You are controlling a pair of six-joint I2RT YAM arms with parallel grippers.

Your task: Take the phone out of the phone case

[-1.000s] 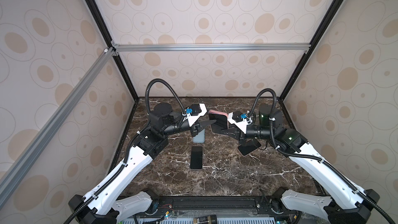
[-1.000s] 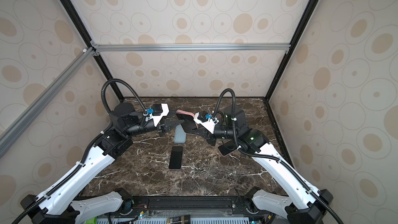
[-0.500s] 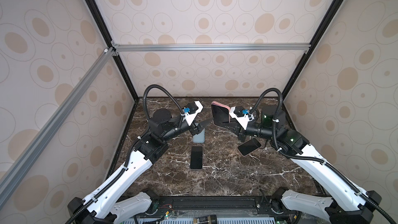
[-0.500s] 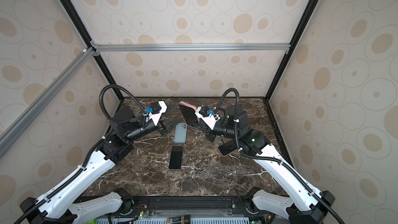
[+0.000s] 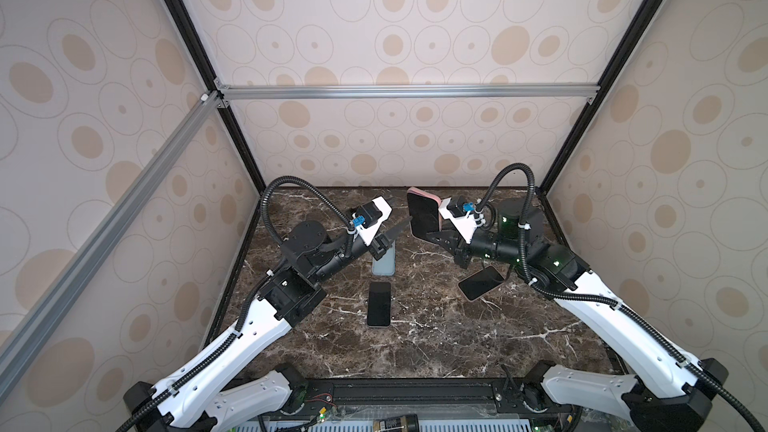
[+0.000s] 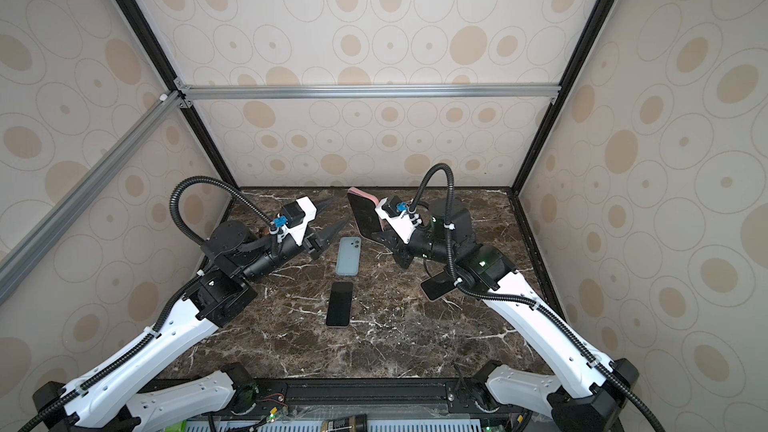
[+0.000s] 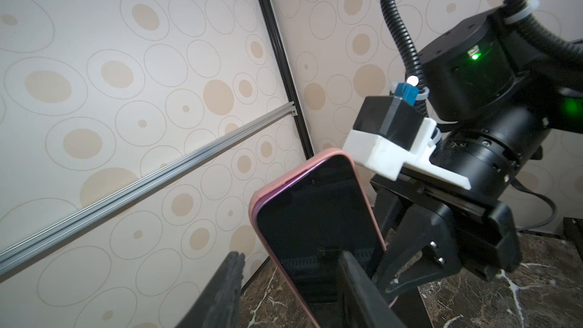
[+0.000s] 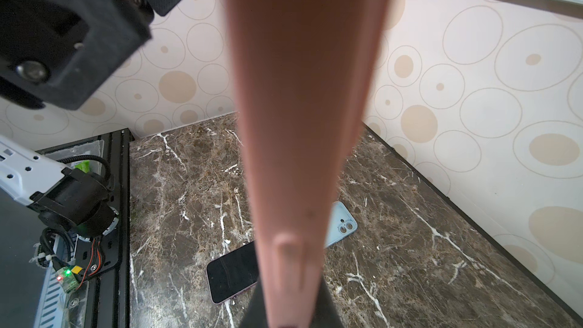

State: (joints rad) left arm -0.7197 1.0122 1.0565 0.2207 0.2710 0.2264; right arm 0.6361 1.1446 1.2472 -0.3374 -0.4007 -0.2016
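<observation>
Both top views are showing the right gripper (image 5: 433, 237) clenching the pink phone case (image 5: 424, 194) upright near the bench's (image 5: 415, 347) back edge, phone (image 5: 421, 216) seated inside, and the left gripper (image 5: 395, 214) hanging released just beside it. Left wrist view is showing the screen (image 7: 318, 231) facing its spread fingers (image 7: 225, 291), which should be catching the phone's edge, not the pink rim. Right wrist view is showing the case's edge close up, where the hold should be bracing firmly against that pull.
</observation>
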